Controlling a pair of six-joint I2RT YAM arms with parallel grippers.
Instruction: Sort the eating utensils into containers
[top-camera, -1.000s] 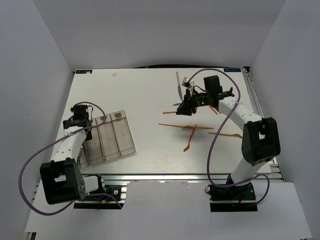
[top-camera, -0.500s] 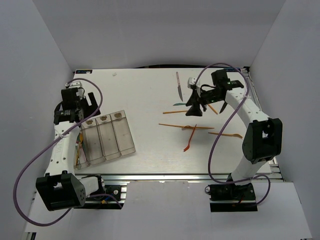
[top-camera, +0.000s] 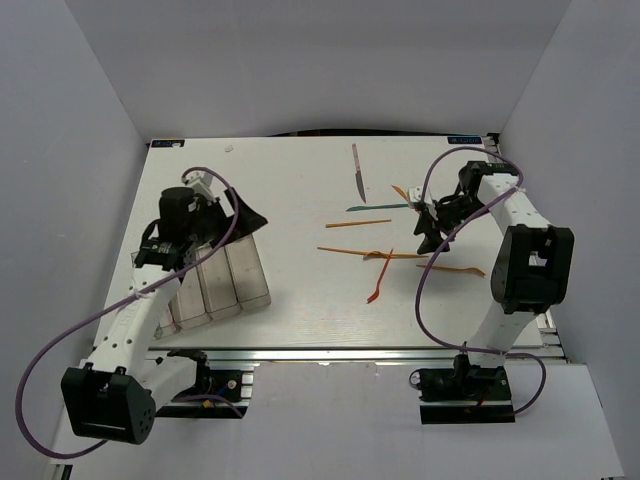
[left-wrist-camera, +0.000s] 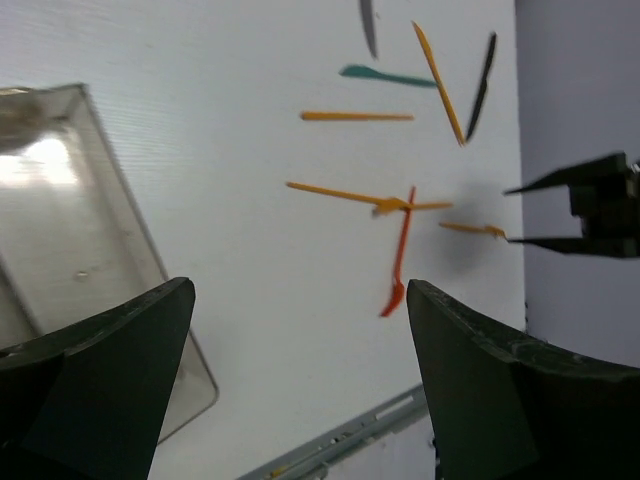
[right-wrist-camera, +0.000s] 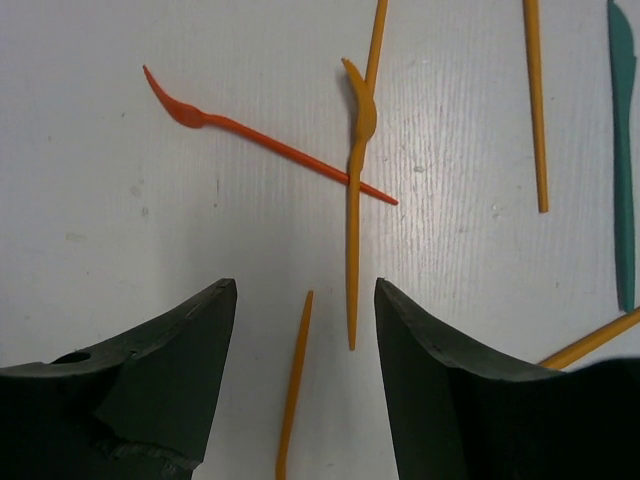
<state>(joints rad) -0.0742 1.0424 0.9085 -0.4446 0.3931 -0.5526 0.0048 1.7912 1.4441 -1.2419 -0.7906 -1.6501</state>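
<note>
White tabletop (top-camera: 300, 190) fills mid-frame: left tool (top-camera: 238, 213), released and empty, hangs over the containers (top-camera: 225, 285); right tool (top-camera: 428, 235), released too, hovers above scattered utensils (top-camera: 372, 256) at right.

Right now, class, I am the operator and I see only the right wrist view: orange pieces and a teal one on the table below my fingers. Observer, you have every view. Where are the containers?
Observer: The containers sit at the left side of the table, well away from your right gripper.
Operator: Is the other gripper carrying anything?
Observer: No. The left gripper is open and empty, above the containers' far end.
Operator: Is any utensil outside my frame?
Observer: Yes. A dark-bladed knife lies toward the table's far edge, beyond the orange pieces.
</note>
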